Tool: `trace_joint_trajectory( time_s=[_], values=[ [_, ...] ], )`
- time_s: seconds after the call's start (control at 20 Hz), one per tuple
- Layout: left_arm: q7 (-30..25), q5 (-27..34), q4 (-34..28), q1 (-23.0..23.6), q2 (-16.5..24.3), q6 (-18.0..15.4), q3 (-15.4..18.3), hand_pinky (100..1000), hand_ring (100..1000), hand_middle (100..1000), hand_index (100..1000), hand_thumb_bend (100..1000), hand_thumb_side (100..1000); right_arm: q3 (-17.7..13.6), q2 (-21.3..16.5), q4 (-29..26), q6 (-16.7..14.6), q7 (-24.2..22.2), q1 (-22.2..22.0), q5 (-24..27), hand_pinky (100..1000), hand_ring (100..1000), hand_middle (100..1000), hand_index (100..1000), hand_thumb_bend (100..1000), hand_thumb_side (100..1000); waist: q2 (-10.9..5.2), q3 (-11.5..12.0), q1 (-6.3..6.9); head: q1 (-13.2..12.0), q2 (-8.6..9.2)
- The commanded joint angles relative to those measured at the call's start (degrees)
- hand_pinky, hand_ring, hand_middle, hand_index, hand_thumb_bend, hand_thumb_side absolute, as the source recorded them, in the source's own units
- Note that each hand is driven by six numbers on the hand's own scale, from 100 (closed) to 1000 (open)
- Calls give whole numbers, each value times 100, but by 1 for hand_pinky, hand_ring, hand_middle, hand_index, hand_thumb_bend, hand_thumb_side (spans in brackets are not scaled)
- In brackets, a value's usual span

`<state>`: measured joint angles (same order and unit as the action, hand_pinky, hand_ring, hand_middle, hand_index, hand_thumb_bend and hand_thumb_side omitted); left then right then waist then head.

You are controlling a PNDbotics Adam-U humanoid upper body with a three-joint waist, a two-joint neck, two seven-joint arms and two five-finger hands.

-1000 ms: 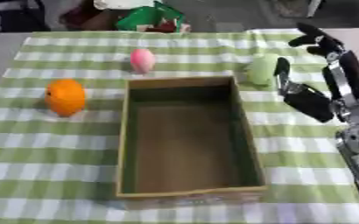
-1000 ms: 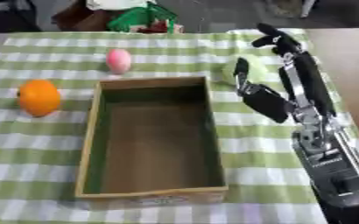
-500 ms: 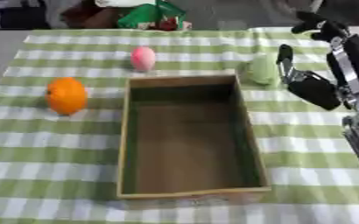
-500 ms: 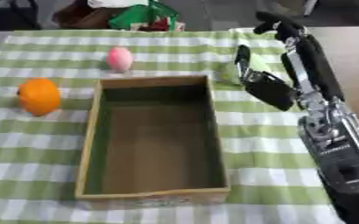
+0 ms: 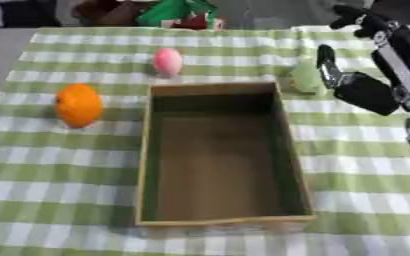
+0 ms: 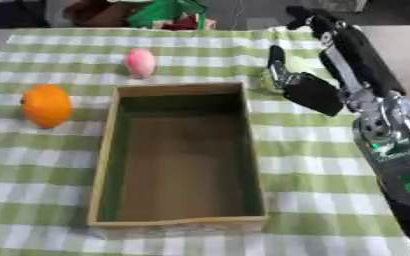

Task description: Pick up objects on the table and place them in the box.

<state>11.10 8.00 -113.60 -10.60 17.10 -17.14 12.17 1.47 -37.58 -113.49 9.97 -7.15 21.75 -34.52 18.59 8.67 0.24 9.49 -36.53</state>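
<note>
pale green object (image 5: 305, 77) sits between robot hand (image 5: 362, 90) and box (image 5: 219, 155).

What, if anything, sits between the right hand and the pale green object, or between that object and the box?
Nothing visible does. The right hand is well above the pale green object, thumb not touching it. The object lies just off the box's far right corner, with only bare cloth between them; the box is empty.
</note>
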Motion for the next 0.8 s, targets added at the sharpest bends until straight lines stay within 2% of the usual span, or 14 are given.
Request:
trace_joint_trajectory(
  time_s=[0.05, 0.25, 0.3, 0.35, 0.8],
  values=[
    [-10, -13, -99, -37, 145, -27, 19, 399, 565, 522, 642, 100, 917, -32, -322, -68, -23, -251, 116, -75, 842, 981, 804, 983, 100, 749, -71, 3, 10, -13, 56],
    [-9, -18, -99, -39, 153, -37, 21, 399, 566, 522, 642, 100, 915, -29, -409, 111, -22, -458, 205, 31, 855, 994, 811, 997, 100, 771, -55, -16, 33, -1, 62],
    [-6, -18, -99, -40, 154, -41, 23, 399, 566, 522, 642, 100, 915, -35, -415, 177, -13, -492, 230, 64, 857, 997, 812, 1000, 100, 689, -54, -12, 35, 2, 65],
    [-4, -16, -99, -42, 156, -46, 25, 399, 566, 522, 642, 100, 914, -39, -420, 242, -5, -518, 249, 84, 858, 998, 815, 1000, 100, 775, -53, -6, 35, 6, 64],
    [5, -23, -99, -47, 143, -38, 34, 400, 566, 523, 642, 100, 913, 28, -470, 854, -134, -776, 532, 123, 865, 1000, 814, 1000, 100, 779, -42, 79, 7, -146, 14]
  ],
)
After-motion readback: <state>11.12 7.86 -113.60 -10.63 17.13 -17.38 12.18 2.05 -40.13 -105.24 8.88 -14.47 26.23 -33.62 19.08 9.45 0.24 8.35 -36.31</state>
